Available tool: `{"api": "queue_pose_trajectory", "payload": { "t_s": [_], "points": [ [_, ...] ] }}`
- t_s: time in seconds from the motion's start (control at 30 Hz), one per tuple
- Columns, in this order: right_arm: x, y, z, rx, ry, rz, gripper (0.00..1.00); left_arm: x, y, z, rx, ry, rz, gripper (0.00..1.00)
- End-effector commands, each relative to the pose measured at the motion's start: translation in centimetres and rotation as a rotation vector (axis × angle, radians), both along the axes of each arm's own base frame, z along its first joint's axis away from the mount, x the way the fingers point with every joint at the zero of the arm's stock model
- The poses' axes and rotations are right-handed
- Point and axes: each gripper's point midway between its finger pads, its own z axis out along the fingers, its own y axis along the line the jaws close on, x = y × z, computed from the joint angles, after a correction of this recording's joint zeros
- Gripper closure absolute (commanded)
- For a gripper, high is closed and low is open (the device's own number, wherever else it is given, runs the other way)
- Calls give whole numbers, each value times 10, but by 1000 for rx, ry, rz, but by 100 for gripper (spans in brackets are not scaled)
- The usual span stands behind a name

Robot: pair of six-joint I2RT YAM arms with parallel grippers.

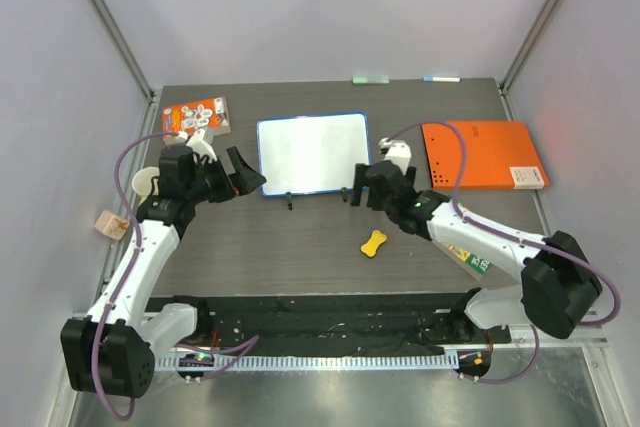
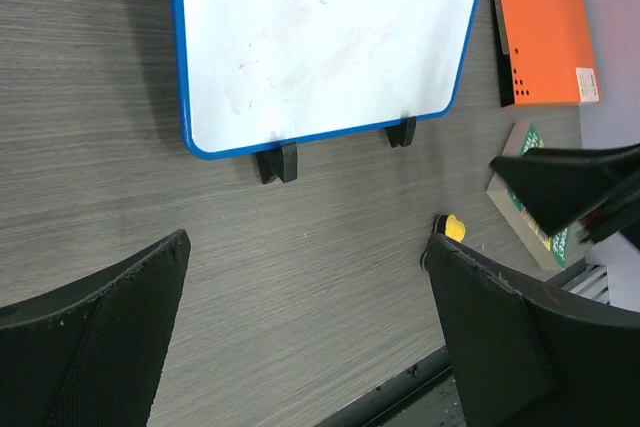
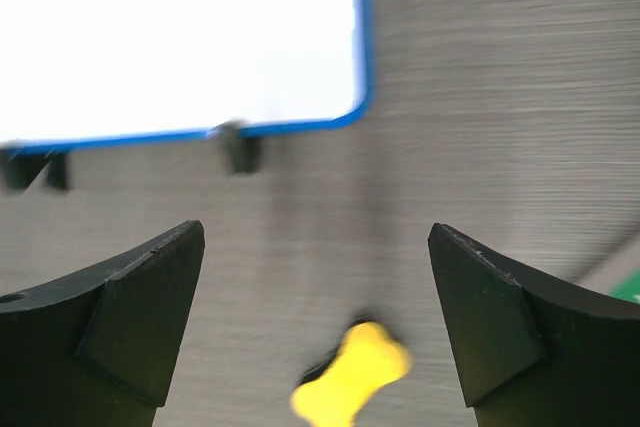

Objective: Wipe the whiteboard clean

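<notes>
The whiteboard (image 1: 312,152) stands propped at a tilt mid-table, white with a blue frame and two black feet on its near edge. In the left wrist view the whiteboard (image 2: 320,37) shows only faint smudges. A yellow bone-shaped eraser (image 1: 375,243) lies on the table in front of the board. My left gripper (image 1: 245,175) hovers open at the board's left edge, and nothing sits between its fingers (image 2: 100,337). My right gripper (image 1: 358,185) is open near the board's right foot, above the eraser (image 3: 352,372), empty. The board's corner (image 3: 180,37) fills the upper left of the right wrist view.
An orange flat folder (image 1: 483,155) lies at the right with a cable over it. An orange printed box (image 1: 197,115) sits at the back left. A green-and-white box (image 1: 470,255) lies under the right arm. A black mat (image 1: 300,312) runs along the near edge.
</notes>
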Motion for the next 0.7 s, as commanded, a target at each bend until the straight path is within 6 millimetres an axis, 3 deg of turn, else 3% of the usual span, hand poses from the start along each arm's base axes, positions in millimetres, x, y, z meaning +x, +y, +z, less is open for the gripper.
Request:
{"api": "queue_pose_trajectory", "payload": {
  "t_s": [0.0,0.23,0.47,0.67],
  "points": [
    [18,-55,24,-15,-72,-106,0,8,-3,12,-13,-35,-9,0],
    [40,-130,45,-106,-146,-300,0,17,-1,10,-14,-39,20,0],
    [59,-175,46,-168,-235,-372,0,33,9,1,32,-39,73,0],
    [48,-230,46,-262,-470,-502,0,54,20,-16,91,-21,138,0]
  ]
}}
